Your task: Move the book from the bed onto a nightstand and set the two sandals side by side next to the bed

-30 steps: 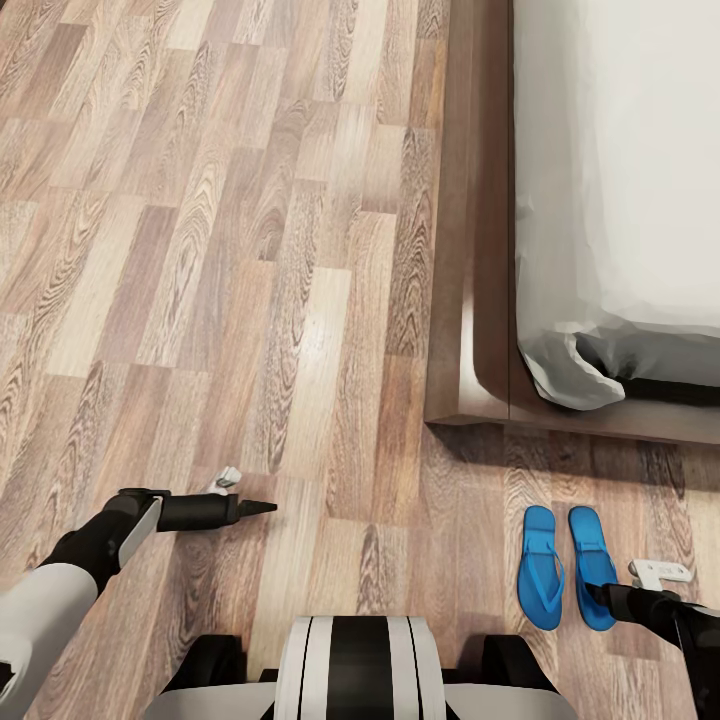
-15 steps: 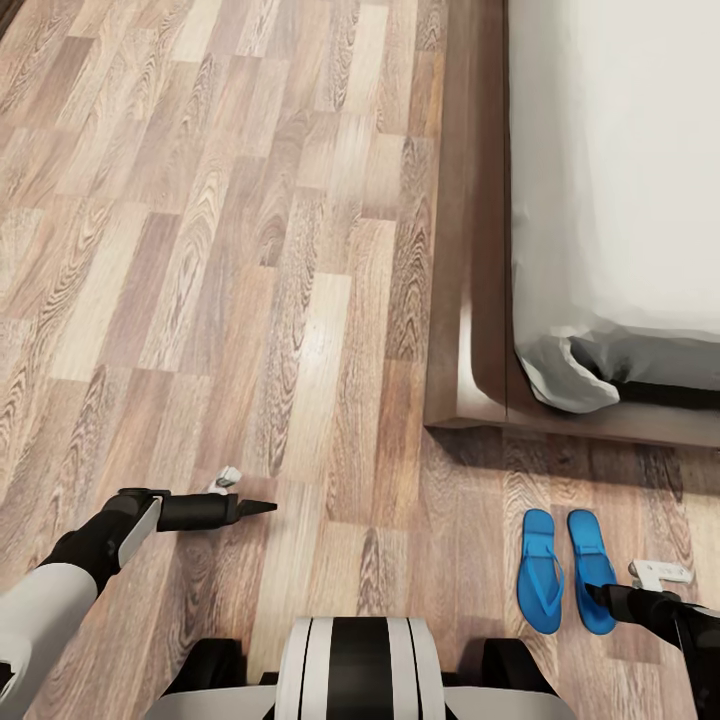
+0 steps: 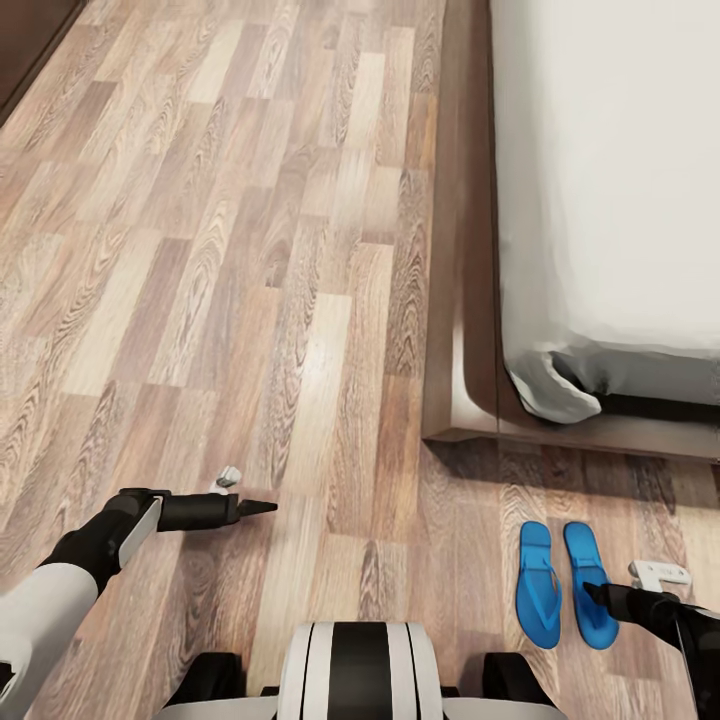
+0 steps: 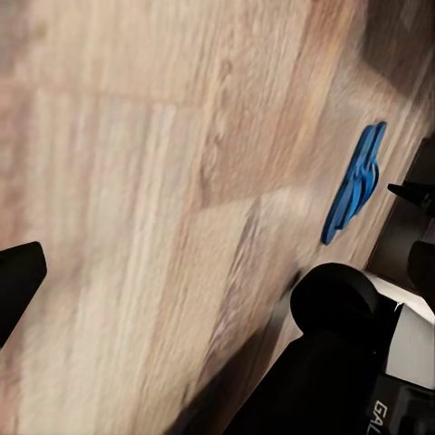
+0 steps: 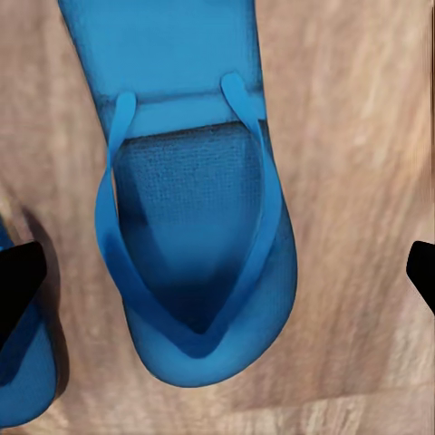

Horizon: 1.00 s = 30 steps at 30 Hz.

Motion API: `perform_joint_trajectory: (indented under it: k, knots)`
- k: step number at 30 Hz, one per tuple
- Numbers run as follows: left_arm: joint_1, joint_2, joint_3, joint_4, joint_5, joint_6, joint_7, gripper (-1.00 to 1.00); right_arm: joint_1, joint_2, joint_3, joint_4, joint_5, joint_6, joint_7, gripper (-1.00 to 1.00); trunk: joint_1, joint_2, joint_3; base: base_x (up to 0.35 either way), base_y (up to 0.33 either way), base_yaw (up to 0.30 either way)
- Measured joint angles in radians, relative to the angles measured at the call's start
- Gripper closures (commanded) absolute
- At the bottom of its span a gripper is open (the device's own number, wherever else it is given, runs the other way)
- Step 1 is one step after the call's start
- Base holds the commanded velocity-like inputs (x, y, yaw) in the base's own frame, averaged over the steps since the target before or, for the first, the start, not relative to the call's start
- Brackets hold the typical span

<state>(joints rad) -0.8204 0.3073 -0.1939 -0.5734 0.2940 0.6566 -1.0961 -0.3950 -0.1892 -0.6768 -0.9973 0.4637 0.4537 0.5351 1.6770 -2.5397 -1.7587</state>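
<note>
Two bright blue sandals lie side by side on the wood floor just off the foot corner of the bed, the left sandal and the right sandal. My right gripper hovers over the right sandal. In the right wrist view its fingers stand wide apart, open, over the strap end of that sandal. The other sandal shows beside it. My left gripper hangs over bare floor far to the left, open and empty. The left wrist view shows the pair of sandals in the distance. The book and the nightstand are out of view.
The bed's pale-grey mattress and dark wood frame take up the right side. A dark piece of furniture cuts the far left corner. Plank floor stretches wide between them. My base is at the near edge.
The whole picture has shifted a little, so the camera moved: bed and sandals sit slightly lower and further left, and the dark furniture has come into view. Both arms hold their pose.
</note>
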Motion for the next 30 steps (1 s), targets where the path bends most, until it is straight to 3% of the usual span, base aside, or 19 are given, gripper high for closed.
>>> perform_joint_trajectory:
  k: [30]
  knots:
    - [0.0, 0.0, 0.0, 0.001, 0.0, 0.0, 0.002, -1.0, 0.003, 0.0, -0.001, 0.003, -0.005, 0.0, 0.0, -1.0, -0.013, 0.007, 0.116, 0.0, 0.0, 0.0]
